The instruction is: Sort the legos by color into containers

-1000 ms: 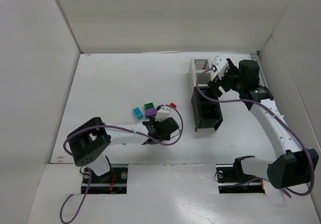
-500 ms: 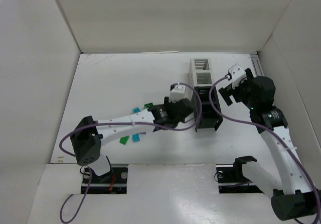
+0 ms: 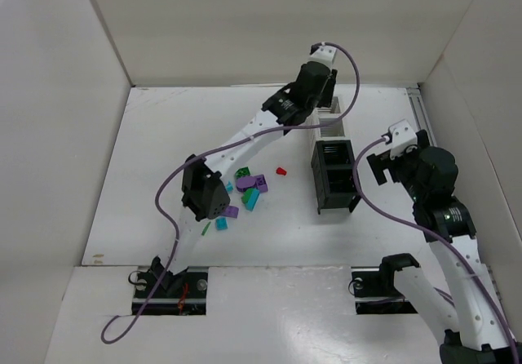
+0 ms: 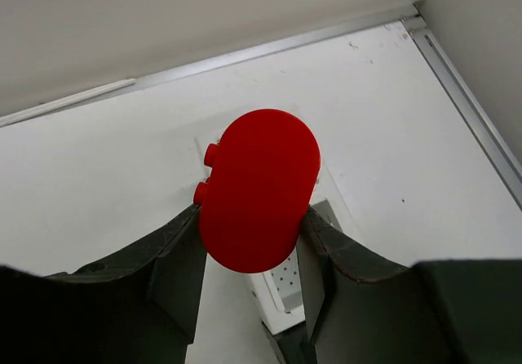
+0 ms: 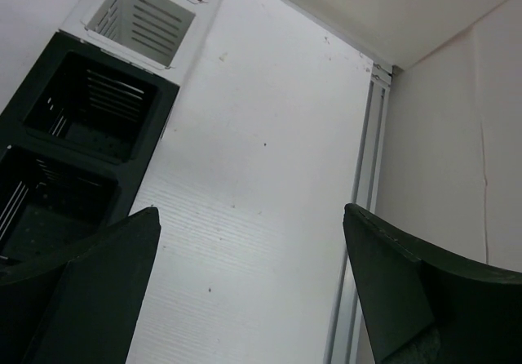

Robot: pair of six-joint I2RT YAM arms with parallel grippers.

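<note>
l fingers (image 4: 175, 274) swung over to far white bin (image 3: 330, 127), pinching red lego (image 4: 259, 188). centre over it b4 releasing. r fingers (image 5: 90, 274) spread, idle.

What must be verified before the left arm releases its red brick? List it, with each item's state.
1. Grip: round-ended red plastic brick clamped in left claw: ok.
2. Position: left claw over a white slatted bin: ok, bin floor shows below the brick.
3. Which white compartment lies beneath: cannot tell.
4. That bin's contents match red: cannot tell, mostly hidden.
5. Clearance: right claw open, empty, off beside the black slatted bins: ok.
6. Sorting finished: not ok, loose bricks lie on the white table.
</note>
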